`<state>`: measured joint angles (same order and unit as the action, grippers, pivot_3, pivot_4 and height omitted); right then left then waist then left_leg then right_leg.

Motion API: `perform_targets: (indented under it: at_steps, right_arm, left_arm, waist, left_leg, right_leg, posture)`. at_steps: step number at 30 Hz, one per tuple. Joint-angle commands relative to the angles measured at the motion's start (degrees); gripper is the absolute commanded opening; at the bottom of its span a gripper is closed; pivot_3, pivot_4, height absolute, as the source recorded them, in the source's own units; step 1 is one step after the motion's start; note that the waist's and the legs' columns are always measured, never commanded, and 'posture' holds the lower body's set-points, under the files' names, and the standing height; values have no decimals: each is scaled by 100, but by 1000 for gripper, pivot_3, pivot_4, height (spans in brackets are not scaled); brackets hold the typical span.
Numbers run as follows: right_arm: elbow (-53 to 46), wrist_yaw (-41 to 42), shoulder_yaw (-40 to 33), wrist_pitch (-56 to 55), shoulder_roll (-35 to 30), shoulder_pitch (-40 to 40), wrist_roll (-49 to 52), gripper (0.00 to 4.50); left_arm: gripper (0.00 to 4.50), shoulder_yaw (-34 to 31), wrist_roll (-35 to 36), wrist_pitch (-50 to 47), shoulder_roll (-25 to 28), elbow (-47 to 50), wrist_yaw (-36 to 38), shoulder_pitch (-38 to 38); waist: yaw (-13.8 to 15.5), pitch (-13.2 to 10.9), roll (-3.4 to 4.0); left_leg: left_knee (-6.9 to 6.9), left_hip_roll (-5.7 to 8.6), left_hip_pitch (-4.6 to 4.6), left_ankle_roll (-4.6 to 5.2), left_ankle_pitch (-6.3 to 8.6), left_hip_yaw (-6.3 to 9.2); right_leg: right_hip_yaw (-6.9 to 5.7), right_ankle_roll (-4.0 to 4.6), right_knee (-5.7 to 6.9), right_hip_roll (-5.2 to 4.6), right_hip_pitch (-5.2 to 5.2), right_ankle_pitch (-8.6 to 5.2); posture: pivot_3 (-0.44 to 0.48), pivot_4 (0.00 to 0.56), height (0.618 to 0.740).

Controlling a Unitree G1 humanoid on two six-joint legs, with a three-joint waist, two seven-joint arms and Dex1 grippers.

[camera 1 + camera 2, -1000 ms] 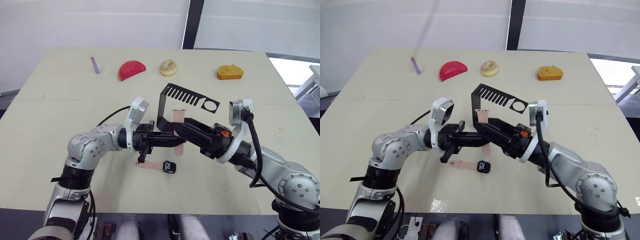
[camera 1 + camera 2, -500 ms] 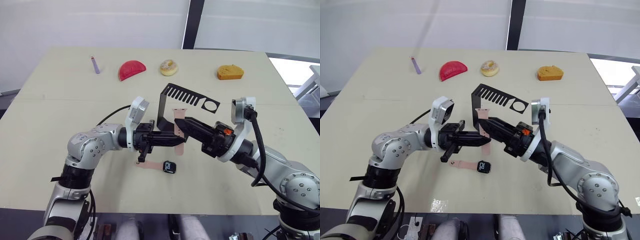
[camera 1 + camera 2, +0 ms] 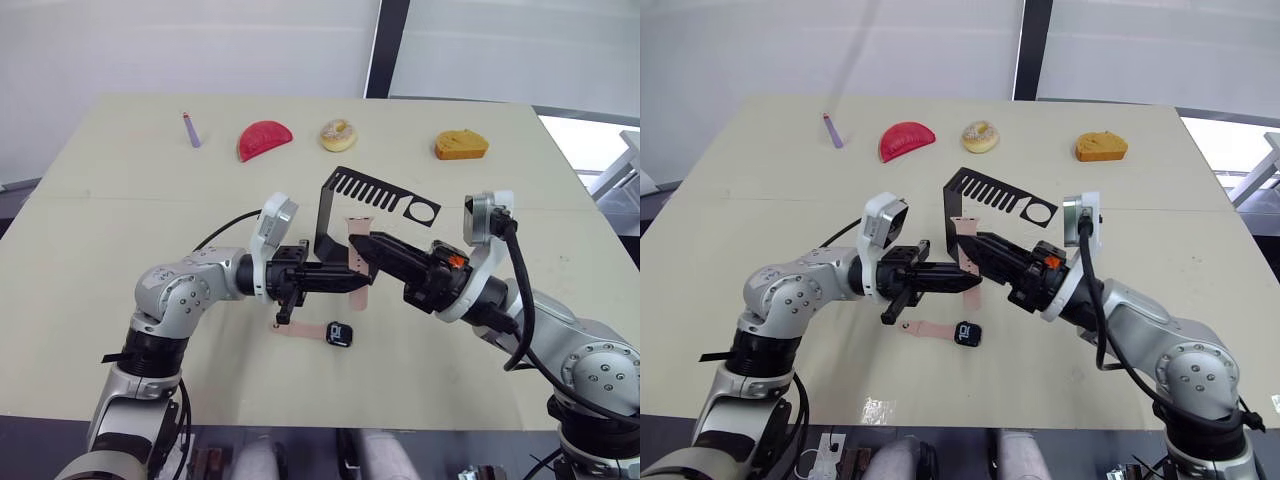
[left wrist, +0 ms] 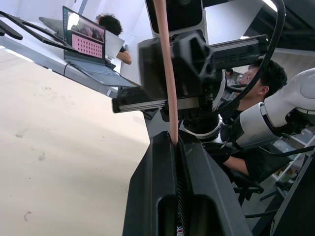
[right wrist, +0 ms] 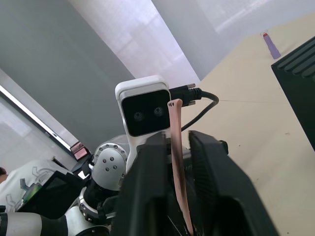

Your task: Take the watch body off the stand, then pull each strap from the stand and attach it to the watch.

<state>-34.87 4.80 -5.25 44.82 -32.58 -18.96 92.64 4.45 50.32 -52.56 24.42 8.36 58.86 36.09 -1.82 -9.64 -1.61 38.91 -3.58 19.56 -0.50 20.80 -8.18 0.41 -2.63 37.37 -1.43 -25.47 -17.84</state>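
Pinching one pale pink strap (image 3: 358, 268) edge-on, the left gripper (image 3: 345, 279) has its two black fingers (image 4: 162, 196) clamped flat against the band, as the left wrist view shows it rising from between them. The right gripper (image 3: 362, 246) meets it from the other side, its fingers (image 5: 211, 187) set on either side of the same strap with a little gap showing around the band in the right wrist view, so it reads as parted around the strap, not clamped. Both grippers are just in front of the black stand (image 3: 345, 205), whose comb-slotted arm and round ring stretch toward the robot's right above them. The watch body (image 3: 340, 334) lies flat on the worktop (image 3: 100, 230) nearer the robot, below the grippers, with the second strap (image 3: 298, 330) joined to its left side and lying on the surface. Along the far edge sit a purple stick (image 3: 190, 130), a red half-round piece (image 3: 264, 139), a doughnut (image 3: 337, 134) and an orange-brown food piece (image 3: 461, 145).
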Motion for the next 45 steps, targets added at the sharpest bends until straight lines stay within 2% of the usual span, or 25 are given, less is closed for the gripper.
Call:
perform_targets:
  at_steps: [1,18,21,24,28,31,35,40,45]
  right_arm:
    - [-91,15,-84,-136,-3,-37,149,17]
    - [-116,45,-132,-236,-36,-49,255,17]
    - [-204,165,-228,-159,-221,-12,326,0]
    - [-404,429,-446,68,-781,170,459,0]
    - [-751,1220,-923,500,-1841,764,304,0]
    - [-973,1901,-1314,667,-2537,1259,-366,0]
    - [-1297,2974,-1836,617,-3086,2029,-1415,0]
    - [-1527,3898,-2133,102,-3161,2975,-2897,0]
    - [-1567,4226,-2111,-273,-3032,3328,-3624,0]
  left_arm:
    - [0,-52,72,13,-74,150,-29,135]
    - [0,-53,58,-75,-16,116,-31,148]
    - [918,-28,-12,-97,296,160,206,110]
    - [2390,87,-328,170,880,288,648,47]
    - [4424,607,-1381,1268,1527,360,1144,-171]
    - [4475,1083,-2281,2241,1691,436,1195,-513]
    - [4475,1352,-2771,2623,1494,442,954,-762]
    - [4475,1706,-3612,3421,1247,212,660,-892]
    - [4475,1787,-3950,3541,945,22,393,-913]
  waist:
    - [2,0,0]
    - [2,0,0]
    - [-9,-1,1]
    - [-6,-4,5]
    - [18,-6,7]
    - [30,-5,7]
    - [46,-6,4]
    - [51,-4,2]
    - [30,-6,0]
  left_leg:
    - [0,0,0,0,0,0]
    - [0,0,1,0,0,1]
    - [0,0,0,0,0,1]
    - [-2,0,2,0,0,1]
    - [-14,0,5,1,0,2]
    - [-37,2,6,8,-1,2]
    - [-56,3,16,14,-2,4]
    - [-60,4,22,16,-3,11]
    - [-48,7,16,20,-7,4]
  right_leg:
    - [0,0,0,0,0,0]
    - [0,0,-1,0,0,0]
    - [0,0,0,0,-1,0]
    - [0,0,0,0,-3,0]
    - [-2,1,-20,0,-3,0]
    - [-2,-6,-48,-3,2,3]
    - [-4,-13,-74,-2,0,7]
    - [-8,-19,-85,0,0,11]
    - [-2,-24,-72,0,2,14]
  posture:
    - [0,150,737]
    - [0,150,737]
    - [0,150,737]
    - [0,150,737]
    - [0,150,737]
    - [0,150,737]
    - [0,150,737]
    - [0,150,737]
    - [0,150,737]
